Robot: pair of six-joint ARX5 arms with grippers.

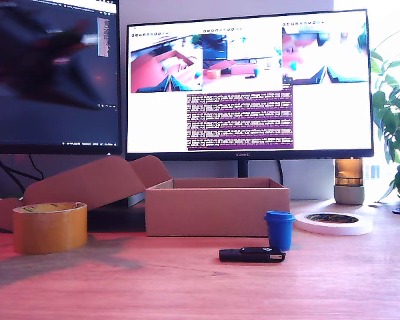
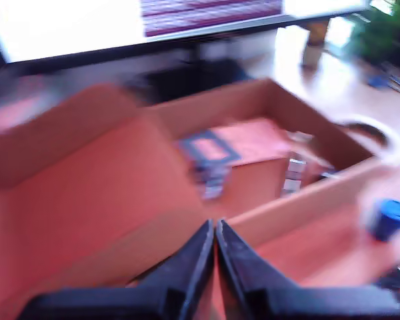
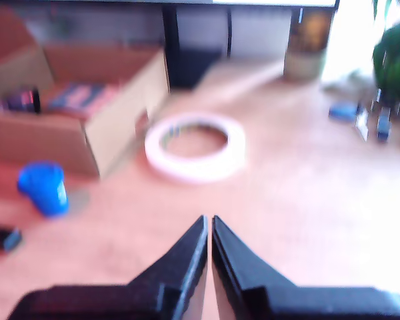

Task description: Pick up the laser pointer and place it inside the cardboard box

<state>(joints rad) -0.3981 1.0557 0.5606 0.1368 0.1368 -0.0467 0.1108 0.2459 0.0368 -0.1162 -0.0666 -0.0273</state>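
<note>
Cardboard box below first claw; both claws closed and empty, laser pointer unseen, risking a mistaken grasp.

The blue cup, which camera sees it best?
The exterior view shows the blue cup best: it is sharp, standing upright on the table in front of the cardboard box, beside the flat black stick. Both wrist views show it too, but only as a blurry blue shape near the picture's edge.
</note>
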